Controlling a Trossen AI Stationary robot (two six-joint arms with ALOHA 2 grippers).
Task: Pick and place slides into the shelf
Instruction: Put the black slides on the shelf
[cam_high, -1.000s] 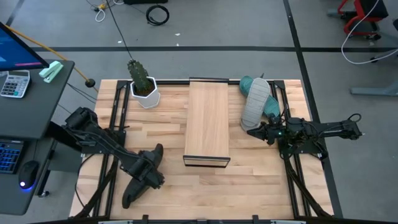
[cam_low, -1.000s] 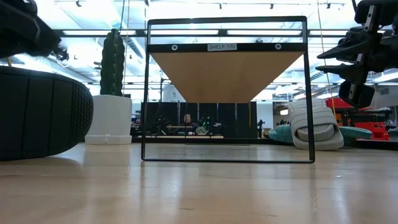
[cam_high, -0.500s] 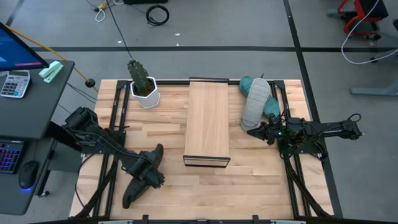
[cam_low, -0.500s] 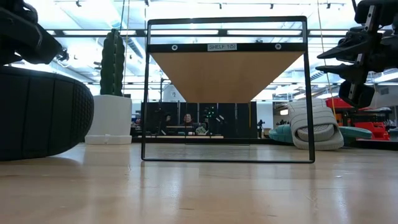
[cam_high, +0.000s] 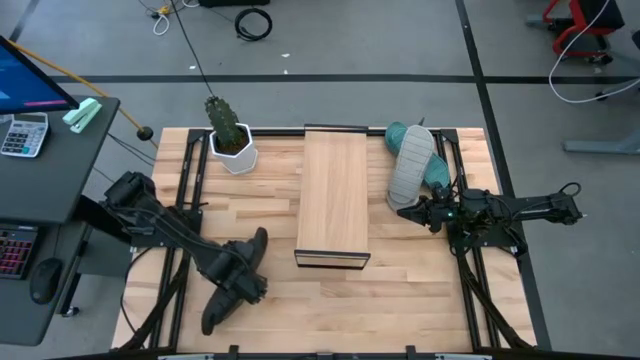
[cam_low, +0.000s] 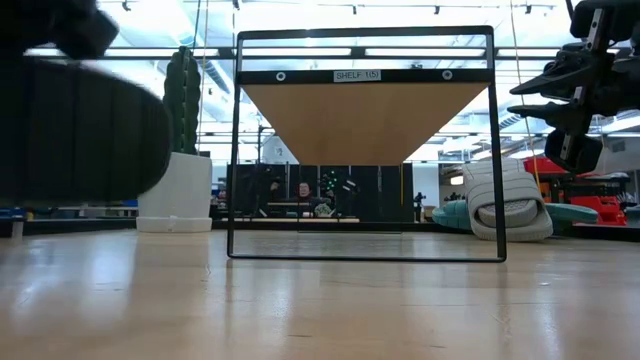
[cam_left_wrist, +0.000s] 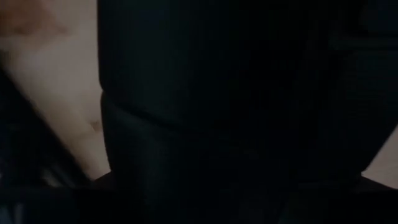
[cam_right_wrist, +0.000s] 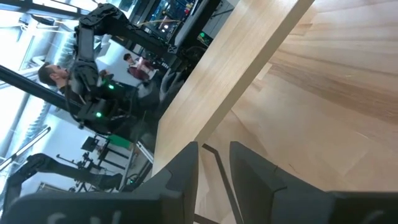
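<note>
The black slide (cam_high: 236, 280) is in my left gripper (cam_high: 240, 284) near the table's near-left part; in the low view the black slide (cam_low: 80, 130) floats above the wood, and it fills the left wrist view (cam_left_wrist: 217, 112). The light grey slide (cam_high: 410, 165) lies slanted on the teal slide (cam_high: 437, 172) at the far right, with the grey slide (cam_low: 510, 205) on edge in the low view. My right gripper (cam_high: 403, 212) hovers just near of them, open by a narrow gap (cam_right_wrist: 214, 152), holding nothing. The shelf (cam_high: 335, 195) stands mid-table. My left gripper is shut on the black slide around its middle (cam_high: 228, 292), coming from above and lying across its length. The gripper itself hides the place of contact. The slide is lifted clear of the table, roughly level, with its ends (cam_high: 257, 240) free.
A cactus in a white pot (cam_high: 230, 140) stands at the far left beside the shelf. The shelf's black frame (cam_low: 236, 150) faces the near edge. Bare wood (cam_high: 400, 290) lies near of the shelf and to its right. People sit in the room beyond.
My left gripper has risen with the black slide: a second ago the slide's sole lay on the table, now it hangs clear above it. It has also shifted slightly toward the shelf. The right arm has kept still.
</note>
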